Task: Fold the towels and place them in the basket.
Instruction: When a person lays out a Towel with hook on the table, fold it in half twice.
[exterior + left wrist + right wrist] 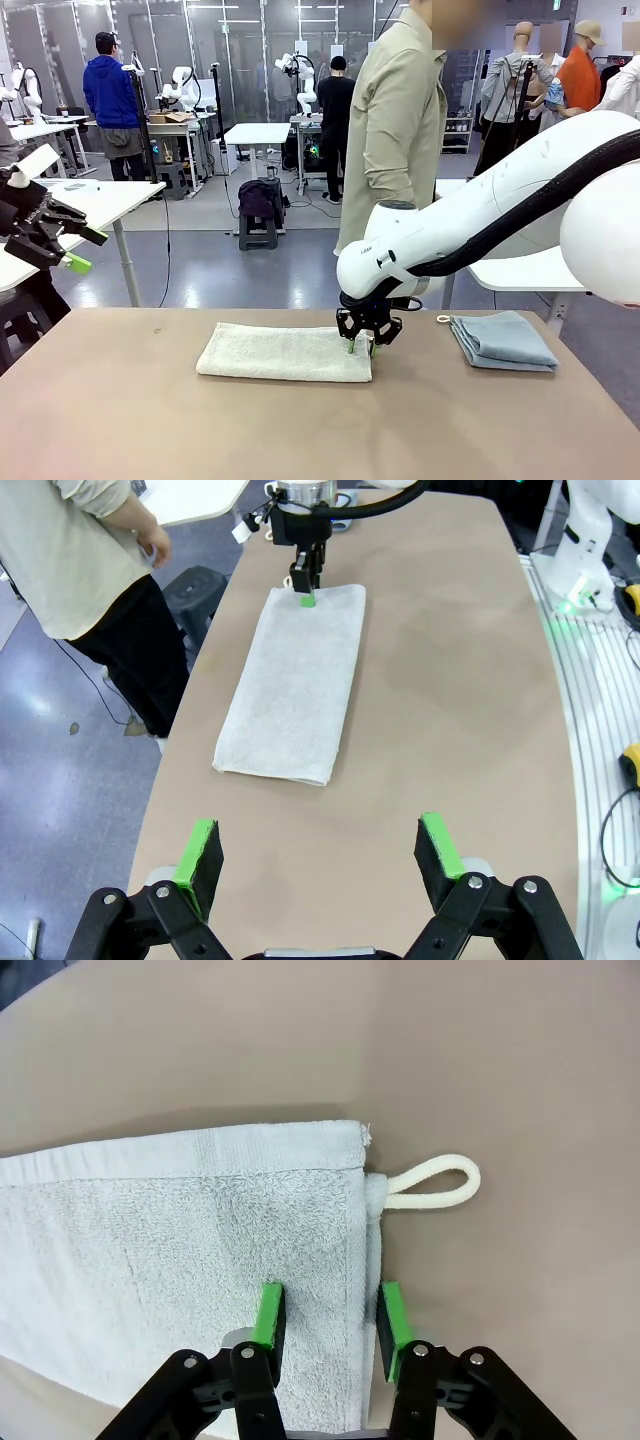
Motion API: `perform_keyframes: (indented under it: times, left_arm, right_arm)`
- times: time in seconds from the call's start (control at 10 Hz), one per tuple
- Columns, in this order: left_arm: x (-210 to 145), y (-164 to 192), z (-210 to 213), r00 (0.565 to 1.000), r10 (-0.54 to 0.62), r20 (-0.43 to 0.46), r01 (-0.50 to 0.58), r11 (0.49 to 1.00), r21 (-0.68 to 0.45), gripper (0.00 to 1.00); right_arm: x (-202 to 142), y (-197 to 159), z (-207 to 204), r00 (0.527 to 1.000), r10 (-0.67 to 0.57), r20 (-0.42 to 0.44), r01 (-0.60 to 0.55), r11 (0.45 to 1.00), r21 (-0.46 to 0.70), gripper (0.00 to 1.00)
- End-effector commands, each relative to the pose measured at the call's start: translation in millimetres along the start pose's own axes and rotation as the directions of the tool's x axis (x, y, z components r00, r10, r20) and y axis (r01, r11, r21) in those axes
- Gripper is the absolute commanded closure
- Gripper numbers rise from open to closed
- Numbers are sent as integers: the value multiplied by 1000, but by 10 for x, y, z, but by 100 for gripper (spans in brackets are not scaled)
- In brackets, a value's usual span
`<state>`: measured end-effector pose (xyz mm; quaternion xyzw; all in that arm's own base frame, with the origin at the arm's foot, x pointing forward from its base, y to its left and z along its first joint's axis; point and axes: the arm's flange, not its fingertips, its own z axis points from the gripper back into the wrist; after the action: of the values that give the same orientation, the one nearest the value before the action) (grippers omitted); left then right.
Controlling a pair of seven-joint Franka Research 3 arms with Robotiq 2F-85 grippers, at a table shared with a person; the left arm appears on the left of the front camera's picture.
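Where the right claw (327, 1312) meets the cream towel (285, 352), we cannot tell whether it pinches the edge; its partly parted pads straddle the end near the white loop (432, 1182). Our left claw (322, 855) hangs wide apart, empty, above the desk (450, 730). A folded blue-grey towel (503, 340) lies nearby.

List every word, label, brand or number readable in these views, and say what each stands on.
Right arm: a small dark mark on the white housing near the wrist, too small to read.
Far back wall, top right: a small green sign, too blurred to read.
White towel, blue-grey towel, table: no print on any of them.
No text can be read anywhere.
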<state>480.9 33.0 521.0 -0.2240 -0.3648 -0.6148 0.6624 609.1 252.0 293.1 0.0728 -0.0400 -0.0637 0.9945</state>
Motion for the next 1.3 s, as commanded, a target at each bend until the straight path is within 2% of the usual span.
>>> perform_keyframes:
  times: [0.0, 0.3, 0.4, 0.5, 0.8, 0.9, 1.0, 1.2]
  left_arm:
    - [12, -13, 12, 1000, -8, 2, 8, 1000, -3, 2]
    - [12, -13, 12, 1000, -8, 2, 8, 1000, -3, 2]
    - [12, -13, 12, 1000, -8, 2, 8, 1000, -3, 2]
    - [12, -13, 12, 1000, -8, 2, 8, 1000, -3, 2]
    - [12, -13, 12, 1000, -8, 2, 8, 1000, -3, 2]
    - [12, -13, 12, 1000, -8, 2, 8, 1000, -3, 2]
    - [12, -13, 12, 1000, -8, 2, 8, 1000, -3, 2]
    - [12, -13, 12, 1000, -8, 2, 8, 1000, -3, 2]
  right_arm:
    - [31, 48, -54, 1000, -31, 1, 31, 998, -50, 58]
    - [36, 51, -27, 999, -36, -5, 35, 998, -57, 90]
    - [34, 54, -25, 999, -36, -4, 35, 998, -61, 97]
    - [35, 50, -28, 999, -36, -4, 36, 997, -61, 100]
    - [45, 38, -28, 999, -37, -9, 37, 997, -68, 100]
    - [69, 35, -27, 998, -59, 23, 61, 996, -73, 100]
    - [8, 13, 11, 1000, -6, -12, 6, 1000, -17, 100]
    - [8, 13, 11, 1000, -6, -12, 6, 1000, -17, 100]
